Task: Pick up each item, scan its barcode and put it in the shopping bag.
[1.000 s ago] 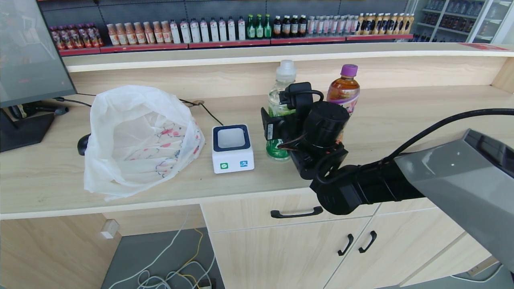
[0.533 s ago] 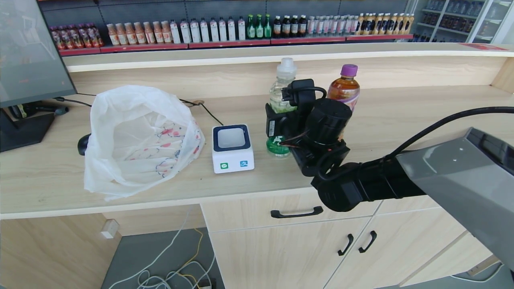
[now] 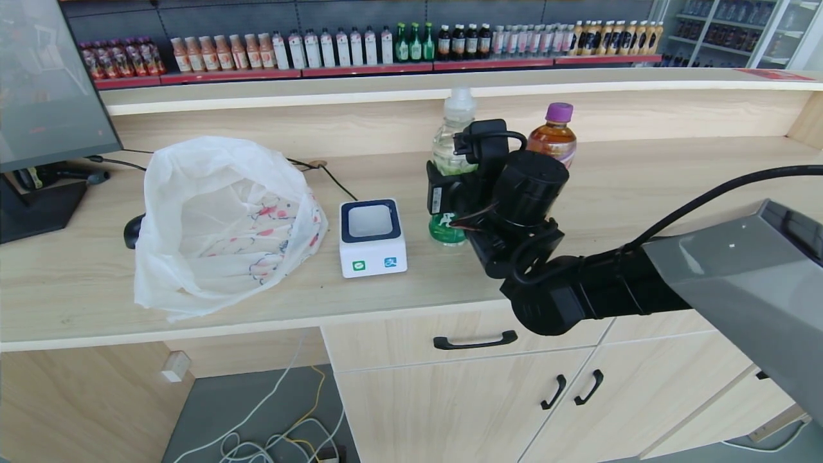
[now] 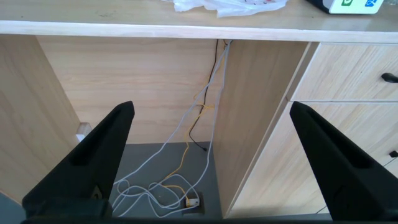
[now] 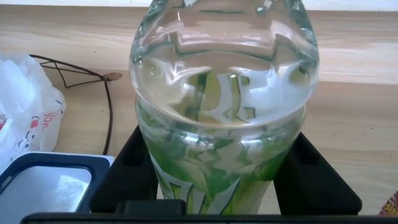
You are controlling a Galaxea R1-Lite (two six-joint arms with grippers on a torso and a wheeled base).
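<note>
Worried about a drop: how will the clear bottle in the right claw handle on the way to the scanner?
The bottle looks liquid-filled, so probably heavy for its size. Its smooth round wall may slip or twist in the right claw. Thin clear plastic likely dents if squeezed.

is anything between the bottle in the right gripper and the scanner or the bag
Nothing visible blocks the way to the scanner: only bare counter lies between it and the bottle held in the right gripper. The scanner itself stands between the bottle and the shopping bag, so the bottle would likely pass over it.
</note>
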